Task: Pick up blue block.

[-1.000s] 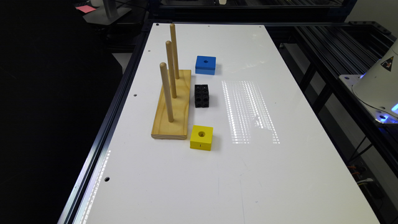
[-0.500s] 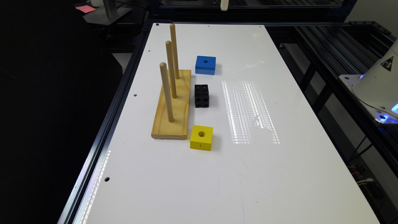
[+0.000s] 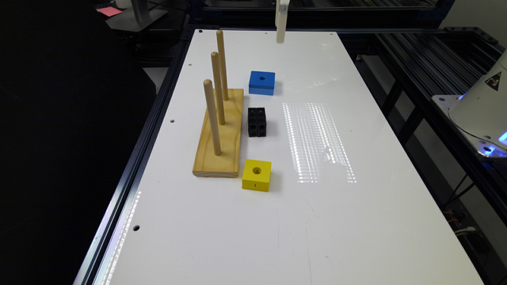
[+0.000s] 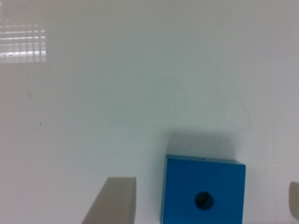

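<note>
The blue block (image 3: 262, 82) lies flat on the white table (image 3: 317, 221), its round hole facing up, just past the far end of the wooden peg stand. My gripper (image 3: 280, 37) hangs high over the table's far end, beyond the block and apart from it. In the wrist view the blue block (image 4: 204, 191) shows far below, between two pale fingers (image 4: 114, 200) that stand wide apart. The gripper (image 4: 208, 182) is open and holds nothing.
A wooden stand (image 3: 220, 134) with three upright pegs runs along the exterior view's left. A black studded cube (image 3: 257, 121) sits beside it, and a yellow block (image 3: 257, 174) with a hole lies nearer. The arm's white base (image 3: 483, 114) is at the right.
The gripper has come down into the exterior view from the top edge, toward the table's far end. The blocks and stand have not moved.
</note>
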You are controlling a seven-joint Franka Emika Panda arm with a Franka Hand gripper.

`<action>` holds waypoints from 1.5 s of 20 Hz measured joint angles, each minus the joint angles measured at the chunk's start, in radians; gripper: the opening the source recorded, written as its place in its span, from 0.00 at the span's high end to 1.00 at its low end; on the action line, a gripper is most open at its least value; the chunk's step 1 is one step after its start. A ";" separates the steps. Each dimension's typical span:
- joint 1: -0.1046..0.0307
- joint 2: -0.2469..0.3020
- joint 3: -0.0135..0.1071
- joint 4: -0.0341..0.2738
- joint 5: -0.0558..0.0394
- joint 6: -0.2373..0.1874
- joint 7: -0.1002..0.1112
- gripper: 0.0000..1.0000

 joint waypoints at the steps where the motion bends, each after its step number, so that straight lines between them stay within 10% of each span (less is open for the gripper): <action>1: 0.000 0.014 0.000 0.000 0.0000 0.014 0.000 0.00; 12: 0.000 0.038 0.010 0.010 0.0000 0.039 0.000 0.00; 20: 0.000 0.154 0.012 0.011 0.0000 0.153 0.000 0.00; 30: 0.001 0.166 0.030 0.024 0.0006 0.160 0.005 0.00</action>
